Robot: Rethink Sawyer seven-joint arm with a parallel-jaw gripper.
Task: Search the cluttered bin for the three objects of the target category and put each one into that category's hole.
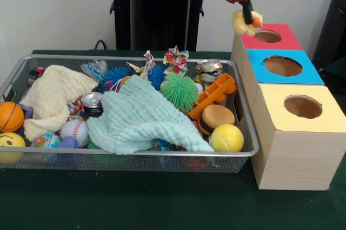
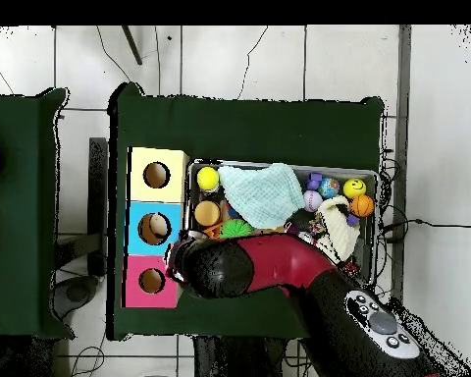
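The end effector (image 1: 247,15) is hanging at the top of the front view, clamped on the yellow duck (image 1: 244,23), which is dangling in the air just above the near-left corner of the red-topped box (image 1: 278,39), beside the hole (image 1: 267,36) and not over it yet. The red box is sitting in a row with the blue-topped box (image 1: 303,76) and the yellow-topped box (image 1: 281,112), all three just beside the bin's (image 1: 130,154) right rim on the green desk (image 1: 162,203). In the overhead view the arm (image 2: 279,265) is reaching across the bin's edge toward the red box (image 2: 133,285), and the duck and the fingers are hidden under it there. Inside the bin, a mint cloth (image 1: 140,119) is lying over the middle, a cream cloth (image 1: 51,97) is lying left of it, and a green spiky ball (image 1: 179,90) is sitting behind the mint cloth. A yellow tennis ball (image 1: 226,138) is resting in the bin's front right corner, a basketball (image 1: 11,116) and a smiley ball (image 1: 11,143) are at its left end, and a baseball (image 1: 74,131) is just beside the mint cloth. The tiger and the tan-brown plush cannot be made out in either view.
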